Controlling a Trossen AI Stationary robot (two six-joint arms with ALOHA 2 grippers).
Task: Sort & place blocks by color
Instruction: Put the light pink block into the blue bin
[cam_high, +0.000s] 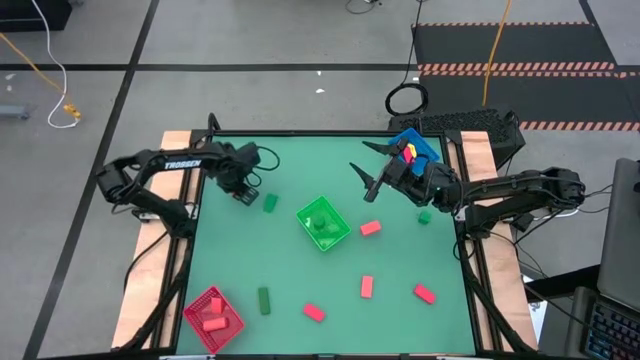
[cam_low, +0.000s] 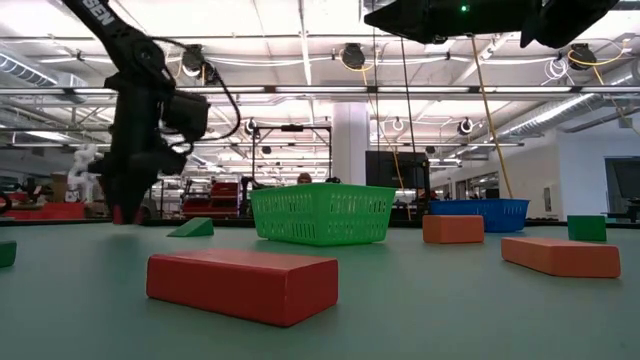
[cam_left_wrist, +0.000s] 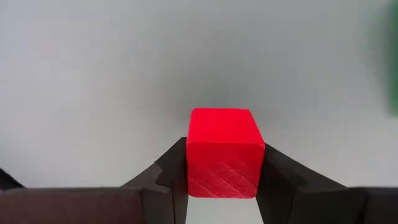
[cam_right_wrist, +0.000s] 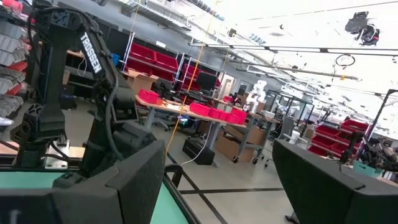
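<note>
Currently the left gripper (cam_left_wrist: 221, 186) is pinching a red block (cam_left_wrist: 222, 151) at the table's ten o'clock, while the right gripper (cam_high: 367, 170), spread empty, is hovering at two o'clock. The red bin (cam_high: 213, 320) at seven o'clock and the green bin (cam_high: 323, 224) at center are holding a few; several blocks (cam_high: 367, 286) are lying loose.

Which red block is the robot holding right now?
The red block pinched in the left pincer, near the table's far left corner. The other loose red blocks lie flat on the green table, untouched.
</note>
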